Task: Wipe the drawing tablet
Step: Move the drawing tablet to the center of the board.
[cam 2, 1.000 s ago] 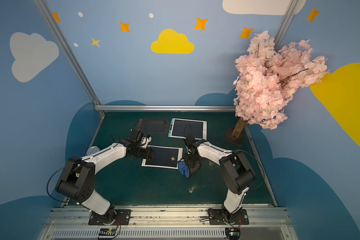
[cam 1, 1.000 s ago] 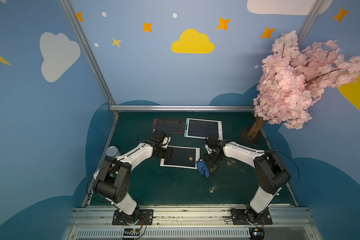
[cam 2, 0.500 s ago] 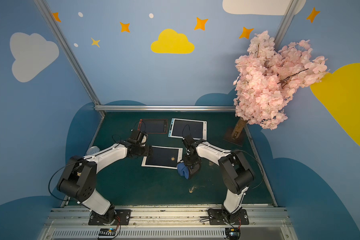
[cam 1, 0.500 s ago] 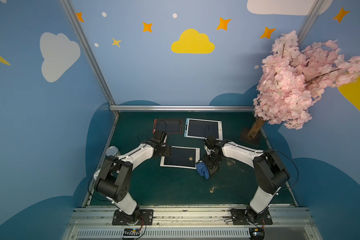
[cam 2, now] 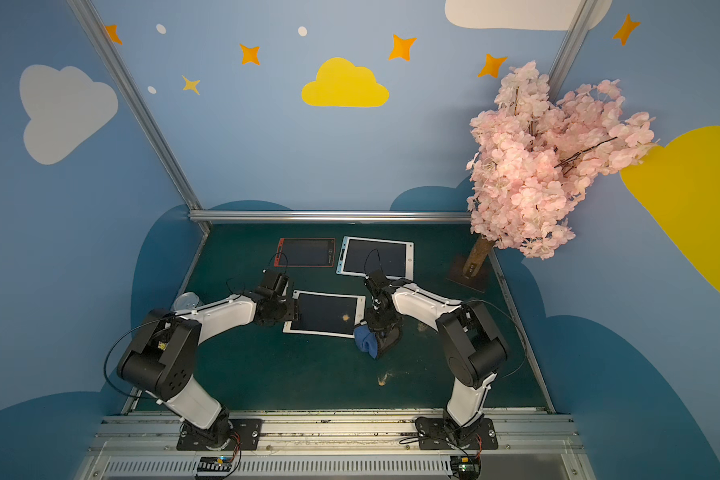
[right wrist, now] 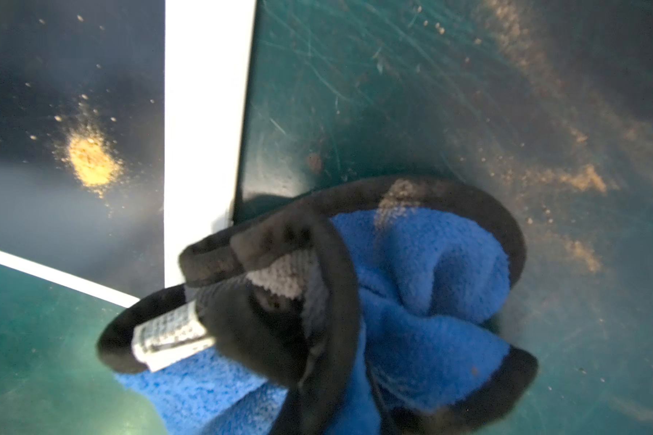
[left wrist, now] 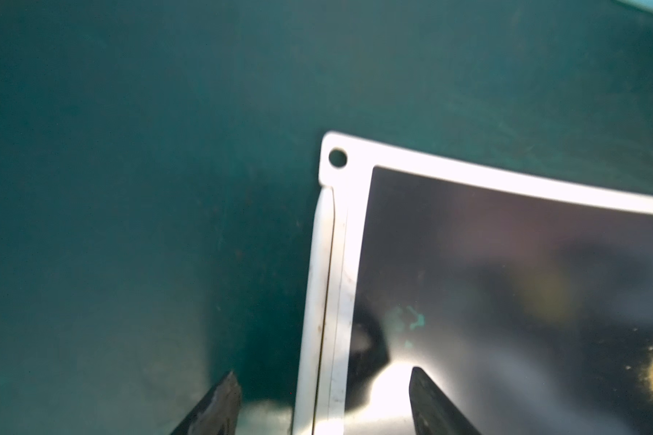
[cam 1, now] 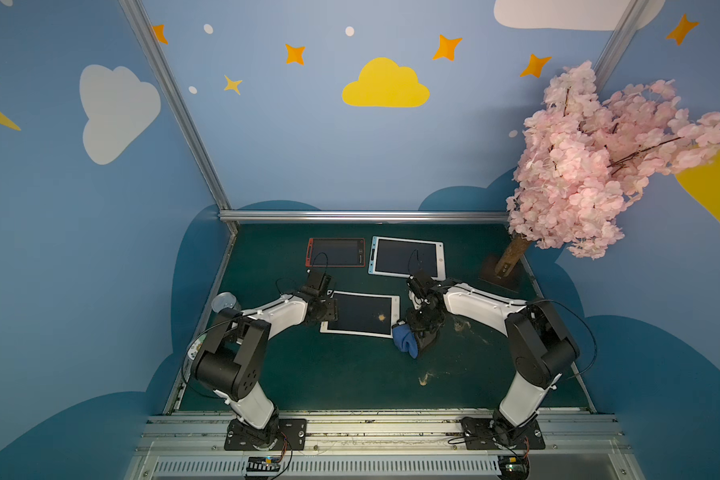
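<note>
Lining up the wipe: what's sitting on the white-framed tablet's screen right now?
A small tan powder pile with scattered specks, near the tablet edge beside the blue cloth. The left gripper hides part of the opposite edge in both top views.

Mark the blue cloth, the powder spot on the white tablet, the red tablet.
blue cloth (right wrist: 430, 278): right wrist view, on its blue middle fold.
powder spot (right wrist: 91, 158): right wrist view, centre of the heap.
red tablet (cam 1: 335, 252): a top view, middle of its screen.
</note>
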### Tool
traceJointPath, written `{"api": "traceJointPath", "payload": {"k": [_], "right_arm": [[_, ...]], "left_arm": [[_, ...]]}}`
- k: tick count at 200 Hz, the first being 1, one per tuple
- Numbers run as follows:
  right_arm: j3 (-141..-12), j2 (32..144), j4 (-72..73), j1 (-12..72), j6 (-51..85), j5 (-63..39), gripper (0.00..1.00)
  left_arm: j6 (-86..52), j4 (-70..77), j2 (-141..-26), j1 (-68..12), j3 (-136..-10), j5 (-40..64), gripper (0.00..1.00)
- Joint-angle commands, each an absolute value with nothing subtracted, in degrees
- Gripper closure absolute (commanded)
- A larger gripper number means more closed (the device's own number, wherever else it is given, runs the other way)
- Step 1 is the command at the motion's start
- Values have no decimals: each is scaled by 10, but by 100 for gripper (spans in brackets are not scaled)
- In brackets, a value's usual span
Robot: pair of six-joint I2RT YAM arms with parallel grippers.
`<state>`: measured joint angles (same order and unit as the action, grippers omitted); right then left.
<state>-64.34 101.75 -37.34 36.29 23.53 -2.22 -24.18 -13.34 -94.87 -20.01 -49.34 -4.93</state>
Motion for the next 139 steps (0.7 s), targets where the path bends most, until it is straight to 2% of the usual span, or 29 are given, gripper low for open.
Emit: {"api": "traceJointPath", "payload": {"k": [1, 58, 139], "right_arm": [[-623, 1037, -381, 375, 239, -35, 100], [-636, 1056, -380, 387, 240, -42, 100], [-605, 1028, -371, 408, 252, -48, 100]], "left_arm": [[-264, -102, -943, -201, -476, -10, 29], [-287, -73, -929, -225, -442, 45, 30], [-316, -55, -827, -260, -346, 59, 31]]}}
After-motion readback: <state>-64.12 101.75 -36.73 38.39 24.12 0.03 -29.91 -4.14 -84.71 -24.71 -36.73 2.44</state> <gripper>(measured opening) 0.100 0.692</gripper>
